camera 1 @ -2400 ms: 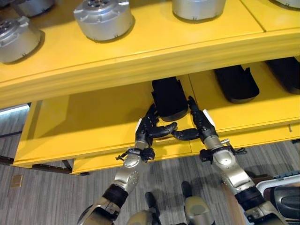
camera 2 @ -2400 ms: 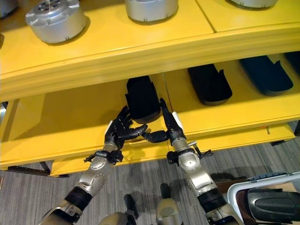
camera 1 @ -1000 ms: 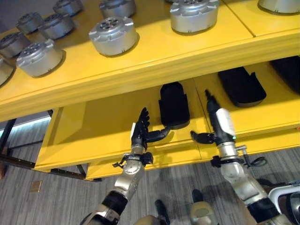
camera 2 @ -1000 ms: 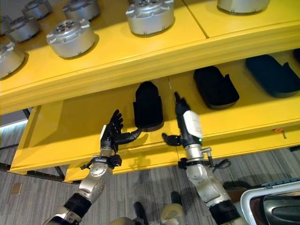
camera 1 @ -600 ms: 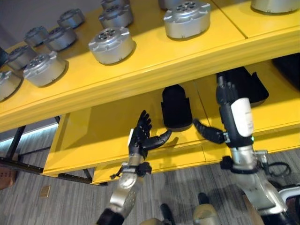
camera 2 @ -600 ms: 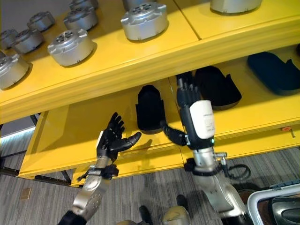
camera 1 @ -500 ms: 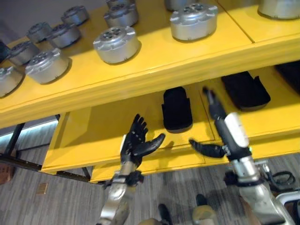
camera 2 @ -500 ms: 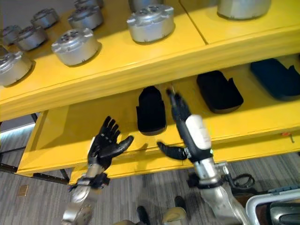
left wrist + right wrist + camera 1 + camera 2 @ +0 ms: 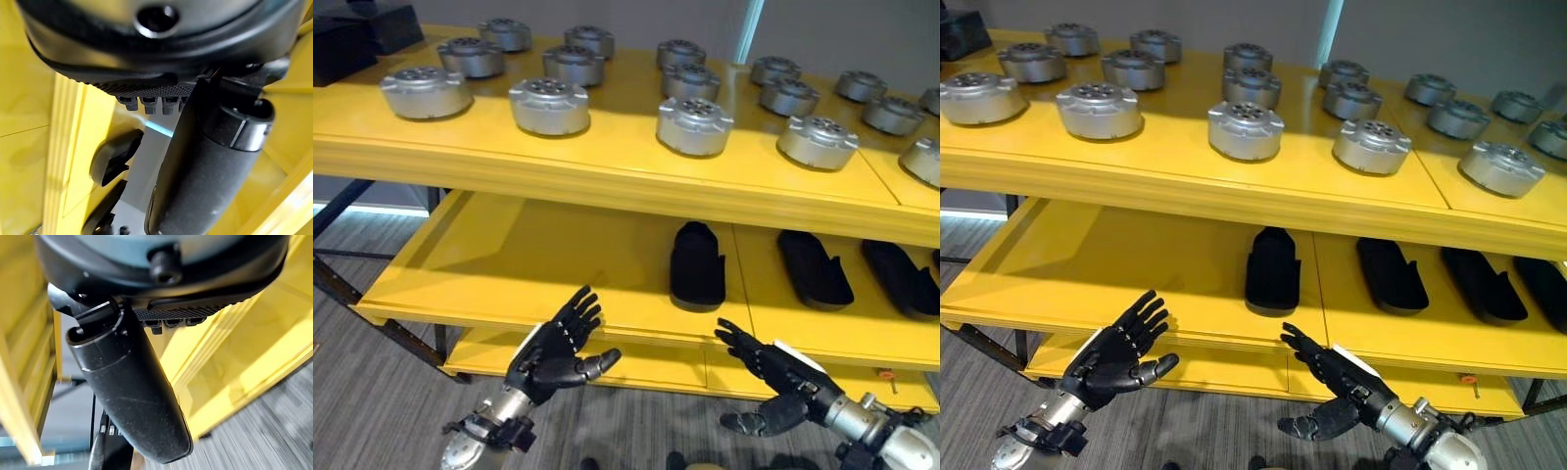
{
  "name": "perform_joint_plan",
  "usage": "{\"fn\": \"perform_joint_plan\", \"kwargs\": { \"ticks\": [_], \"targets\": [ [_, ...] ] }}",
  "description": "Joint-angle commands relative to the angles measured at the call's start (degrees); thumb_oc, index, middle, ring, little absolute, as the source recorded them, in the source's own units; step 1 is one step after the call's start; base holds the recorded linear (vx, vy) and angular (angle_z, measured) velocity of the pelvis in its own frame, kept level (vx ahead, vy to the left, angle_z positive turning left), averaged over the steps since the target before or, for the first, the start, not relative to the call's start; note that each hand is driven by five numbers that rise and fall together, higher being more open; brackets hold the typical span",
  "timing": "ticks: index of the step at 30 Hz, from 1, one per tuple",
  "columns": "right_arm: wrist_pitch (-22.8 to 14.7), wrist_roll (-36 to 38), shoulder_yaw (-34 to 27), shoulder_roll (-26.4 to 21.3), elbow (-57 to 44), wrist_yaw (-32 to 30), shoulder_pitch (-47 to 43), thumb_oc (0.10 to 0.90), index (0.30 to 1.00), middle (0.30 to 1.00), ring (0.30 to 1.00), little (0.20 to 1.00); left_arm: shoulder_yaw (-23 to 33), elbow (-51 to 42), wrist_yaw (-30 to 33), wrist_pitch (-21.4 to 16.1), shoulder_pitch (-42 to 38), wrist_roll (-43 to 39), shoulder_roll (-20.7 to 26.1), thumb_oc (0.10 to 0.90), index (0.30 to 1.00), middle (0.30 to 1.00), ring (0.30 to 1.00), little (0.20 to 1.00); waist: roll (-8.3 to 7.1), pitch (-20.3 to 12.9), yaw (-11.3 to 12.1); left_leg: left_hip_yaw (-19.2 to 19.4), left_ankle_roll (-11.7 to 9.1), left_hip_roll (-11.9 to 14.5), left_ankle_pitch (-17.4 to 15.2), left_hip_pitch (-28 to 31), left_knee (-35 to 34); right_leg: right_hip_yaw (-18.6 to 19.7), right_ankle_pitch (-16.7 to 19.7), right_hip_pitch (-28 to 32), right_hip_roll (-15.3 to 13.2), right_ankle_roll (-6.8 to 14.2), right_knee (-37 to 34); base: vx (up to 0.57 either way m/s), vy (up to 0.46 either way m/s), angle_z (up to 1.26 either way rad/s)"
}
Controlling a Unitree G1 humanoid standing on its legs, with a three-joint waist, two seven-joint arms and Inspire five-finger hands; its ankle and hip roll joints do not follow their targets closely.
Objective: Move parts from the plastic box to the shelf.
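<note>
A black elongated part [image 9: 696, 264] lies on the lower level of the yellow shelf [image 9: 509, 259], near its middle seam. Both hands hang in front of the shelf's front edge, apart from the part and holding nothing. My left hand [image 9: 545, 360] is open with fingers spread, below and left of the part. My right hand [image 9: 790, 385] is open too, below and right of the part, fingers reaching toward the shelf edge. In the left wrist view the thumb [image 9: 205, 171] stands straight before the yellow shelf; in the right wrist view the thumb [image 9: 127, 382] does the same.
Three more black parts [image 9: 814, 267] [image 9: 899, 277] lie to the right on the lower level. Several silver round parts [image 9: 548, 106] stand on the top level, with a black box [image 9: 352, 34] at its far left. A dark frame leg [image 9: 352, 294] runs below the shelf's left end.
The camera has swung up and shows more of the shelf. Both hands have pulled back from the black part and risen a little; the part stays on the lower level.
</note>
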Motion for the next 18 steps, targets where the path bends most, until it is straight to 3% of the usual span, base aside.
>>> {"fn": "perform_joint_plan", "kwargs": {
  "ticks": [1, 3, 5, 13, 18],
  "targets": [
    [-4.5, -1.3, 0.7, -2.9, -1.3, -0.7, -9.2, 0.900, 1.000, 1.000, 1.000, 1.000, 2.7, -3.6, -3.8, -2.0, -7.8, -5.2, 0.6, 0.900, 1.000, 1.000, 1.000, 1.000, 0.78, -0.5, 0.4, 2.9, -0.1, 2.1, -7.3, 4.2, 1.3, 0.1, -2.8, -0.4, 0.7, 2.5, 1.9, -0.05, 0.035, 0.17],
    [-4.7, -3.4, 1.7, -3.5, -1.3, -1.7, -10.2, 0.900, 1.000, 1.000, 1.000, 1.000, 2.5, -3.8, -4.8, -1.6, -8.2, -4.7, 0.6, 0.900, 1.000, 1.000, 1.000, 1.000, 0.74, -0.3, 0.6, 2.9, -0.1, 2.1, -7.3, 4.1, 1.2, 0.0, -2.6, -0.5, 0.6, 2.7, 1.8, -0.04, 0.030, 0.08],
    [-5.7, -10.5, 5.5, -5.3, -0.3, -4.4, -14.2, 0.900, 1.000, 1.000, 1.000, 1.000, 0.7, -4.4, -3.0, -3.1, -9.7, -2.0, 1.2, 0.900, 1.000, 1.000, 1.000, 1.000, 0.80, 0.1, 1.2, 3.1, 0.0, 2.0, -7.3, 4.3, 0.8, -0.6, -2.0, -0.4, 0.3, 3.1, 1.1, -0.06, 0.048, 0.06],
    [-7.3, -23.9, 12.7, -5.6, 3.9, -8.4, -21.3, 0.900, 1.000, 1.000, 1.000, 1.000, -1.1, -3.7, -1.0, -3.6, -13.1, -1.4, 0.1, 0.900, 1.000, 1.000, 1.000, 1.000, 1.29, 0.2, 1.8, 3.5, -0.2, 2.0, -7.2, 4.5, 0.2, -1.3, -1.5, -0.2, 0.0, 3.3, 0.4, -0.02, 0.017, 0.04],
    [-8.2, -34.0, 16.1, -6.7, 6.4, -12.4, -24.8, 0.900, 1.000, 1.000, 1.000, 1.000, -1.1, -3.7, 0.5, -6.2, -14.9, -0.7, -0.7, 0.900, 1.000, 1.000, 1.000, 1.000, 1.38, 0.3, 2.2, 3.5, -0.2, 2.1, -7.3, 4.6, 0.0, -1.7, -1.6, -0.1, -0.1, 3.2, 0.3, 0.00, 0.000, 0.00]
  ]
}}
